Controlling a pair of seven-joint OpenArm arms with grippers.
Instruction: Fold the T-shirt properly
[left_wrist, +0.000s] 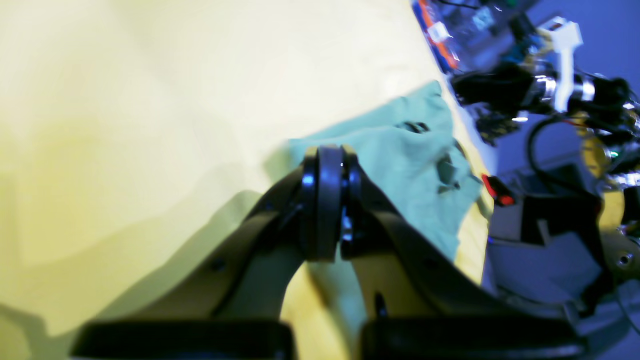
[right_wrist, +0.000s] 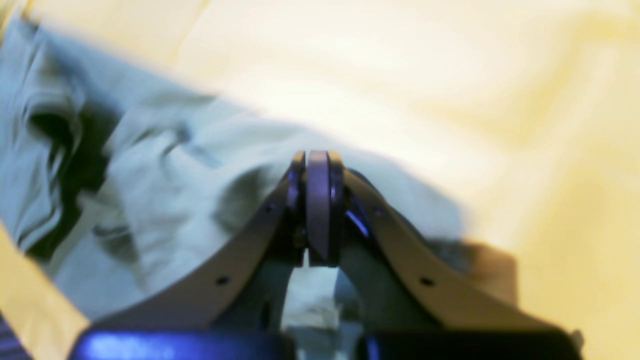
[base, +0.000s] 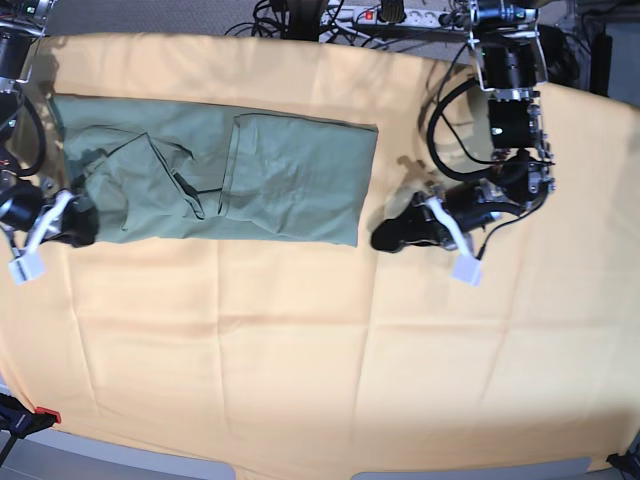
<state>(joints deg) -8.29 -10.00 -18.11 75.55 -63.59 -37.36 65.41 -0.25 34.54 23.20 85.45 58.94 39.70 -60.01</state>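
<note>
The sage-green T-shirt (base: 215, 175) lies flat at the back left of the yellow-orange table cloth (base: 300, 350), folded into a long band with creases at its left end. My left gripper (base: 380, 240) is shut and hangs above the cloth just right of the shirt's near right corner. In the left wrist view its shut tips (left_wrist: 327, 155) point at the T-shirt (left_wrist: 410, 170). My right gripper (base: 85, 222) is shut over the shirt's near left end. In the right wrist view its tips (right_wrist: 317, 157) sit above the rumpled T-shirt (right_wrist: 165, 200), with no fabric seen between the pads.
Cables and a power strip (base: 400, 15) run along the table's back edge. The left arm's motors (base: 510, 90) stand at the back right. A red-tipped clamp (base: 40, 415) sits at the near left corner.
</note>
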